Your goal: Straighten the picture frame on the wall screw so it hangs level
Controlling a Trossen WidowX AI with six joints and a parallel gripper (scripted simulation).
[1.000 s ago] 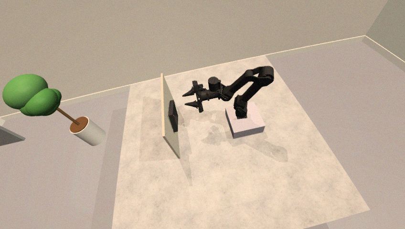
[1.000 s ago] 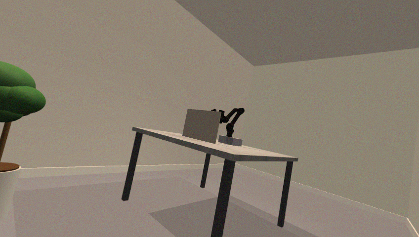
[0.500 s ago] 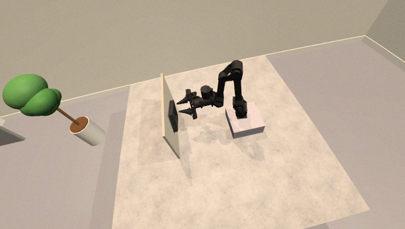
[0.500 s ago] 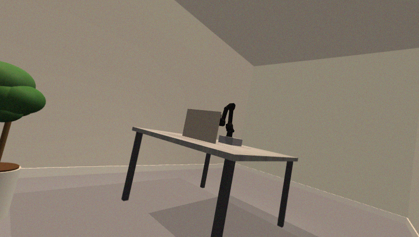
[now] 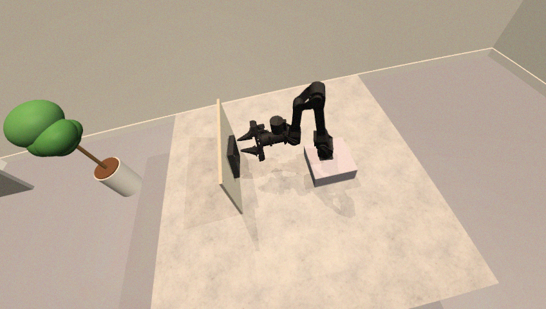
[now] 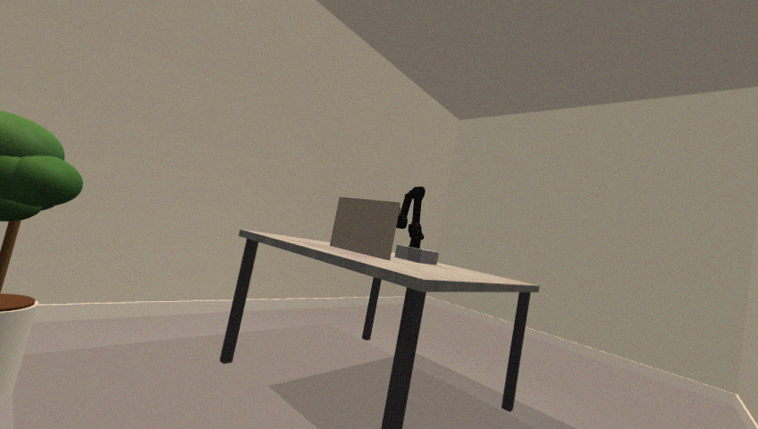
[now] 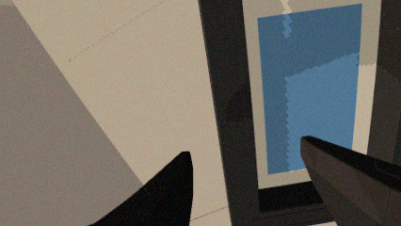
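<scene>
The dark picture frame [image 5: 233, 154] hangs on the upright wall panel [image 5: 231, 183] on the table. In the wrist view I see one dark side bar of the frame [image 7: 230, 94] and its blue picture [image 7: 311, 85]; the bars run slightly slanted there. My gripper [image 5: 240, 144] [image 7: 245, 153] is open and empty, close in front of the frame. Its two fingers stand on either side of that side bar and do not touch it. In the exterior view the frame is hidden behind the back of the panel [image 6: 364, 225], and only the arm [image 6: 412, 212] shows.
The arm stands on a pale block [image 5: 333, 164] [image 6: 417, 255] on the table [image 5: 344, 237] [image 6: 467, 284], to the right of the panel. A potted plant [image 5: 42, 128] [image 6: 26, 170] stands on the floor far to the left.
</scene>
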